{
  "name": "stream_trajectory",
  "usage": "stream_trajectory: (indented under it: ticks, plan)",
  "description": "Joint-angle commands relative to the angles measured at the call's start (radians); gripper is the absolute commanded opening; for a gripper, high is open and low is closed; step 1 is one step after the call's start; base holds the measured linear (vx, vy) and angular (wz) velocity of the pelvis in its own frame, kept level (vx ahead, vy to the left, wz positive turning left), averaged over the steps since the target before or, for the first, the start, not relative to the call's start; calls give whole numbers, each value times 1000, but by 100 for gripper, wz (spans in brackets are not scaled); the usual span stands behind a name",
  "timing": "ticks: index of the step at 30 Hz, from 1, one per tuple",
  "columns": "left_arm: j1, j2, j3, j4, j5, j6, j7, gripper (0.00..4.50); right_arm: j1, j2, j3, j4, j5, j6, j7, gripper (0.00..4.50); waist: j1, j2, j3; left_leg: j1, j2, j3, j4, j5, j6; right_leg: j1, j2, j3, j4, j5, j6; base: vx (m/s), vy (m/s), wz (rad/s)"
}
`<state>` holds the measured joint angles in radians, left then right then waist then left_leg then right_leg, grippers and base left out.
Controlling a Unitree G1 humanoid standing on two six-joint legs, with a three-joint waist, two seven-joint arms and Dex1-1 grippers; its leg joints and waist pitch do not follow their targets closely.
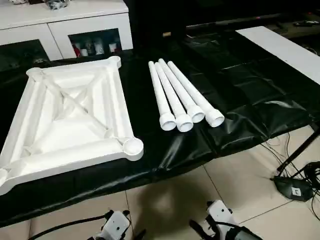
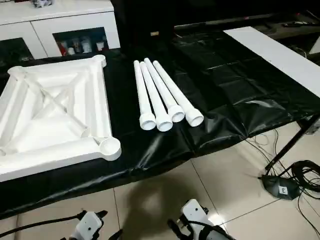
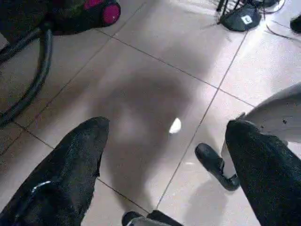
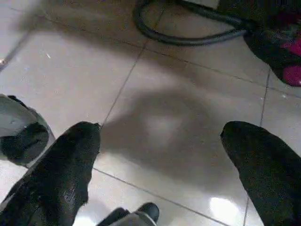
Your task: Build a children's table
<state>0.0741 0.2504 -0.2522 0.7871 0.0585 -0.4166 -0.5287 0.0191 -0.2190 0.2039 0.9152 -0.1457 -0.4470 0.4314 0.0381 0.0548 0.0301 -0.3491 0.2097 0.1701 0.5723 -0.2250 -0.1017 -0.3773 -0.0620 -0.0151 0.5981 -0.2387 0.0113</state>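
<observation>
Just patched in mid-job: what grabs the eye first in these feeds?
The white table top lies ribbed side up on the black-covered bench. To its right, four white legs lie side by side, none fitted. Both grippers, left and right, hang open over the tiled floor.

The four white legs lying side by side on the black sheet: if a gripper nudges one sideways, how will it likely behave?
The legs are round tubes, so a nudged one would probably roll, likely curving because it tapers toward a flared end. They look hollow, probably light and stiff. The glossy, wrinkled black sheet may let them slide, or snag them.
</observation>
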Motion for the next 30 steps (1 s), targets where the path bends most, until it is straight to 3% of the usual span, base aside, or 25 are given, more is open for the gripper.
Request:
stream_trajectory:
  ticks: [1, 2, 3, 5, 6, 8, 10, 12, 13, 14, 17, 21, 22, 23, 24, 25, 26, 27, 28, 29, 30]
  plan:
    - [-42, 10, 4, -114, -30, 58, -46, 443, -8, -1, 6, -2, 11, -45, 20, 450, 0, -1, -27, 5, 37, 2, -63, -214, 97, 26, -67, 31, -65, 31, -274, 0, 0, 0]
    - [0, 36, -5, -219, -45, 67, -85, 443, -16, 1, 11, 10, 18, -80, 55, 450, 0, -6, -22, -12, 33, 1, -63, -180, 110, 33, -67, 28, -56, 83, -284, 0, 0, 0]
    - [0, 36, -5, -219, -45, 67, -85, 443, -16, 1, 11, 10, 18, -80, 55, 450, -3, -6, -18, -19, 32, -2, -67, -185, 113, 34, -66, 25, -57, 60, -277, 0, 0, 0]
    - [51, 78, -10, -324, -69, 56, -132, 443, -30, 9, 15, 27, 39, -118, 124, 450, -10, -8, -22, -17, 29, -1, -63, -184, 122, 36, -64, 26, -55, 55, -266, 0, 0, 0]
    - [70, 94, -11, -369, -82, 56, -146, 443, -38, 11, 23, 35, 41, -132, 156, 450, -14, -3, -26, -15, 29, -2, -60, -176, 127, 34, -63, 27, -53, 69, -269, 0, 0, 0]
    - [122, 134, -11, -494, -122, 82, -177, 443, -56, 13, 45, 53, 39, -160, 224, 450, -25, -1, -30, -17, 29, -2, -56, -162, 138, 36, -59, 24, -49, 114, -282, 0, 0, 0]
    - [161, 162, -8, -591, -147, 119, -209, 443, -70, 16, 60, 69, 35, -177, 271, 450, -31, 0, -28, -13, 31, 2, -55, -173, 149, 30, -54, 22, -50, 121, -298, 0, 0, 0]
    - [196, 189, -10, -672, -169, 152, -237, 443, -81, 19, 72, 82, 29, -191, 304, 450, -27, 5, -23, -10, 34, 4, -61, -202, 145, 26, -53, 21, -53, 57, -310, 0, 0, 0]
    - [248, 228, -15, -784, -187, 193, -255, 443, -90, 26, 78, 94, 33, -199, 348, 450, -26, 5, -21, -9, 36, 5, -63, -217, 140, 24, -53, 22, -55, 36, -311, 0, 0, 0]
    - [270, 242, -16, -830, -197, 208, -259, 443, -93, 26, 84, 97, 29, -206, 358, 450, -26, 3, -19, -13, 37, 2, -66, -242, 129, 28, -55, 22, -54, 2, -311, 0, 0, 0]
    - [318, 269, -6, -946, -244, 261, -263, 443, -104, 37, 85, 117, 41, -232, 404, 450, -26, 5, -16, -8, 36, 5, -69, -288, 109, 21, -52, 25, -60, -74, -297, 0, 0, 0]
    - [338, 291, 50, -1144, -376, 366, -225, 443, -100, 87, 25, 137, 157, -294, 505, 450, -24, 0, -19, -9, 34, 5, -69, -309, 96, 22, -52, 30, -57, -105, -295, 0, 0, 0]
    - [300, 283, 92, -1204, -428, 414, -188, 443, -43, -37, 6, -343, 383, -50, 505, 450, -23, -10, -20, -8, 34, 5, -69, -303, 99, 21, -52, 30, -60, -110, -295, 0, 0, 0]
    - [274, 279, 122, -1246, -464, 451, -162, 443, -1, -129, -7, -703, 546, 137, 504, 450, 4, -15, -1, -5, 29, -1, -76, -274, 99, 39, -33, 32, -61, -96, -227, 0, 0, 0]
    - [228, 274, 159, -1279, -507, 486, -126, 443, -37, -242, -57, -1028, 741, 340, 436, 450, 15, -25, -17, 6, 31, -5, -65, -229, 98, 45, -35, 35, -52, -61, -183, 0, 0, 0]
    - [194, 267, 186, -1296, -532, 510, -92, 443, -73, -288, -88, -1149, 835, 425, 396, 450, 20, -26, -16, 2, 25, -10, -65, -179, 101, 53, -36, 36, -49, -29, -163, -64, 41, -10]
    - [178, 264, 199, -1304, -544, 522, -76, 443, -90, -310, -102, -1207, 880, 466, 377, 450, 17, -21, -11, -3, 18, -10, -67, -162, 85, 44, -37, 36, -47, -64, -142, 0, 0, 0]
    - [95, 254, 260, -1320, -589, 570, 3, 443, -194, -341, -164, -1262, 977, 523, 298, 450, 17, -15, -11, 3, 10, -1, -61, -197, 56, 28, -39, 39, -59, -192, -119, -70, 12, -12]
    - [48, 251, 293, -1321, -611, 593, 46, 443, -238, -344, -187, -1264, 994, 531, 266, 450, 13, -12, -12, 6, 3, 4, -58, -220, 32, 15, -37, 42, -71, -303, -97, 0, 0, 0]
    - [10, 254, 321, -1320, -630, 614, 80, 443, -272, -346, -202, -1265, 1017, 543, 243, 450, 15, -9, -15, 11, 3, 7, -57, -219, 20, 10, -35, 43, -76, -317, -87, 0, 0, 0]
    - [10, 254, 321, -1320, -630, 614, 80, 443, -272, -346, -202, -1265, 1017, 543, 243, 450, 18, -10, -22, 12, 3, 8, -58, -182, 11, 9, -32, 43, -76, -259, -80, 16, -65, 2]
